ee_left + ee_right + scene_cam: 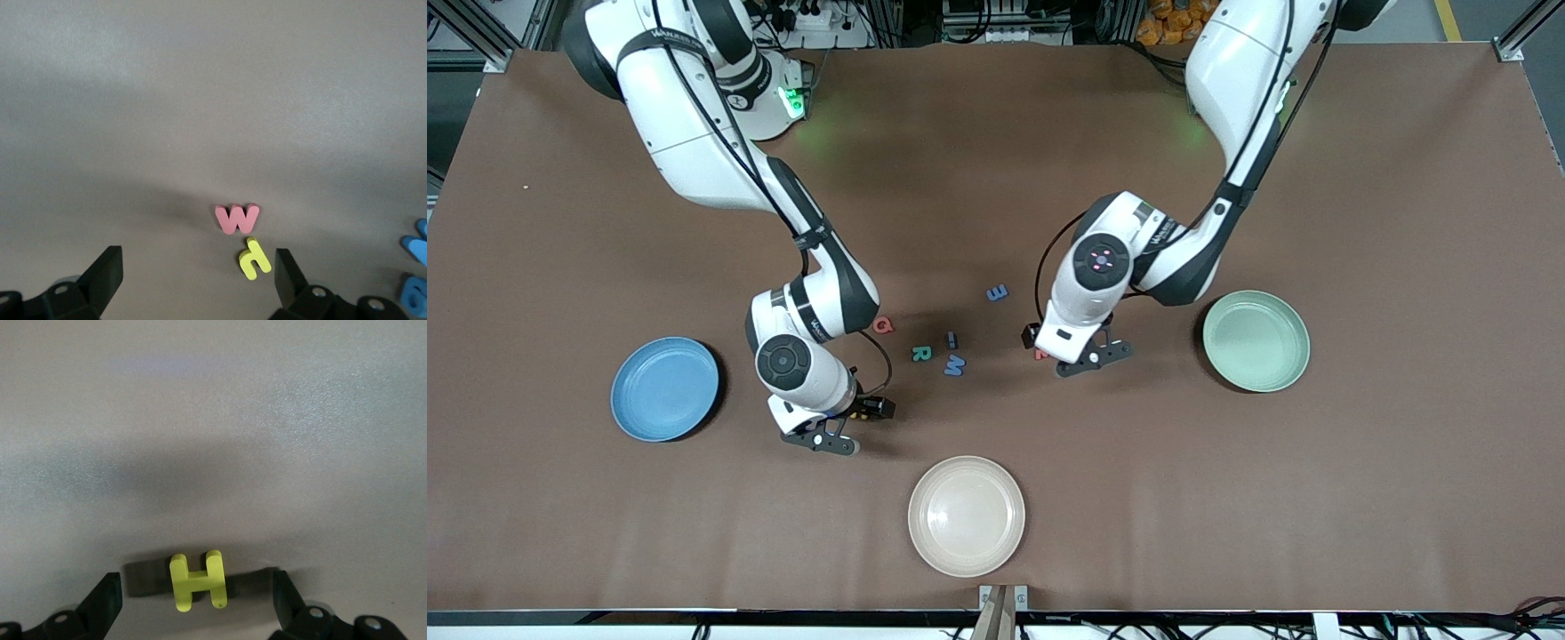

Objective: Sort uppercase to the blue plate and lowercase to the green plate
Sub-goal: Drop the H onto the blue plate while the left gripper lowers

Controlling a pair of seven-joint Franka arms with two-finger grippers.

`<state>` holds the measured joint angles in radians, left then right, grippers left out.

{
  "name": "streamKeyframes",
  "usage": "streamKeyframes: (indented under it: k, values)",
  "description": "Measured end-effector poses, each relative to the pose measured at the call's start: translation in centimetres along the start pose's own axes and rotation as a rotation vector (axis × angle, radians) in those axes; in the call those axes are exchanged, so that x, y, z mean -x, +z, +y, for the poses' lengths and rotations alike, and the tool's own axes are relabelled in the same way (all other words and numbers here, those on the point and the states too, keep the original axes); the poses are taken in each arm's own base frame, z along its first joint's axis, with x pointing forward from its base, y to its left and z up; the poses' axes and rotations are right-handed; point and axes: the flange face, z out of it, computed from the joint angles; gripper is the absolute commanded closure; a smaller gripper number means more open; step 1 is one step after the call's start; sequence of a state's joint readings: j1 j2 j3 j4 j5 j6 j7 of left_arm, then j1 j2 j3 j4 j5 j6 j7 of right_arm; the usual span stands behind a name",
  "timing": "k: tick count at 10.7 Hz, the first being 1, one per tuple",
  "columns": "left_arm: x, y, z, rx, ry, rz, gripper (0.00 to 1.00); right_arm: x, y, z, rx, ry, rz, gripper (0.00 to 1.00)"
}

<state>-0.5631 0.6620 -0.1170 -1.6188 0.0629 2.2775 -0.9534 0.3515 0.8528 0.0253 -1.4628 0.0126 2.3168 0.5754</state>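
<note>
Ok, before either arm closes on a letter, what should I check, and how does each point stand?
1. Right end effector open around yellow H: ok.
2. Left end effector open: ok.
3. Left target isolated: not ok, yellow hooked letter lies close beside the red lowercase letter.
4. Blue plate free: ok.
5. Green plate free: ok.

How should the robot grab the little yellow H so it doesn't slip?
The yellow H lies flat on the table, between the open fingers of the right gripper in the right wrist view. Probably best to come straight down from above and pinch across its two upright bars: their outer edges are straight and parallel, giving flat faces to squeeze.
</note>
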Motion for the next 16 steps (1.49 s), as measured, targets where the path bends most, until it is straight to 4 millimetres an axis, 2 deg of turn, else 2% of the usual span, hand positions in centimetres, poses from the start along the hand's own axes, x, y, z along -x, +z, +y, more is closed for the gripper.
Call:
streamKeyframes:
  k: [1,2,7,10,11,13,14,16]
  values:
    - [0.1,-0.1,0.2,-0.031,0.077,0.046,0.00,-0.1,0.0,0.1,0.011,-0.011,0.007,0.81]
    - [0.4,-0.2,0.5,-0.056,0.174,0.082,0.00,-0.1,0.0,0.2,0.042,-0.042,0.027,1.00]
    - [1.5,-0.6,1.5,-0.081,0.781,0.081,0.00,-0.6,-0.8,0.4,0.083,-0.084,0.068,1.00]
    - [-0.2,-0.8,0.4,-0.083,1.049,0.067,0.00,-0.7,-1.0,0.9,0.099,-0.078,0.051,1.00]
    - [-1.0,-0.9,-0.2,-0.080,1.108,0.063,0.00,-1.0,-1.7,1.5,0.111,-0.068,0.040,1.00]
    - [-1.9,-0.9,-1.0,-0.075,1.189,0.063,0.00,-2.0,-4.8,2.8,0.120,-0.048,0.040,1.00]
    - [-1.8,-0.8,-0.8,-0.069,1.240,0.072,0.00,-2.7,-6.6,3.8,0.118,-0.065,0.047,1.00]
    - [-0.9,-0.2,-0.1,-0.049,1.333,0.086,0.00,-4.0,-9.1,7.8,0.123,-0.141,0.041,1.00]
